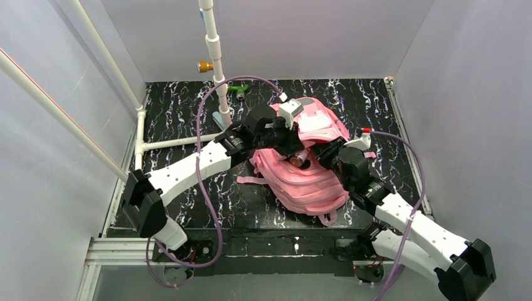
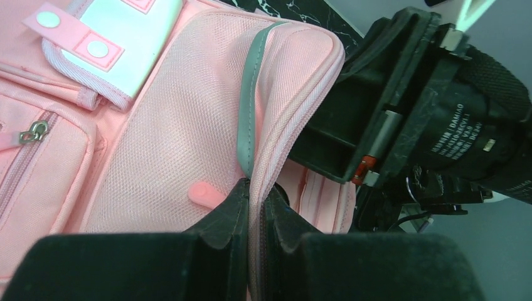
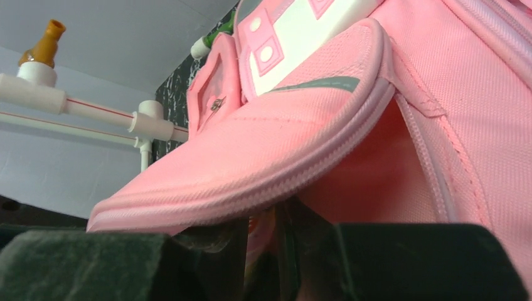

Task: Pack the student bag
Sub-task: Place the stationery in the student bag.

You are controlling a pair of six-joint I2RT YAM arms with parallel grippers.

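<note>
Two task items: a large pink fabric backpack, the student bag point(image 1: 310, 188), and a pinkish bottle-like cylinder at its mouth. The bag lies flat in the middle of the black marbled table point(image 1: 389, 113), long axis roughly near to far, white patch toward the far end.

Left gripper point(image 2: 254, 219): pressed together on the bag's pink zip-edged flap point(image 3: 263, 163). I read the flap as held up off the bag's body, so that a mouth gapes beneath it.

Right gripper point(image 3: 260, 244): at that mouth, on the bag's right side, with its fingers standing close together under the flap's rim. Something pinkish shows in the slit between them. I cannot tell whether it is gripped or only fabric behind.

Relation that counts: the opening lies straight ahead of the right gripper, with the flap overhead. The right arm is the one placed to go in. The left arm reaches across from the left and serves as holder. I judge that any entry must stay below the rim and run along the gap, not across it.
</note>
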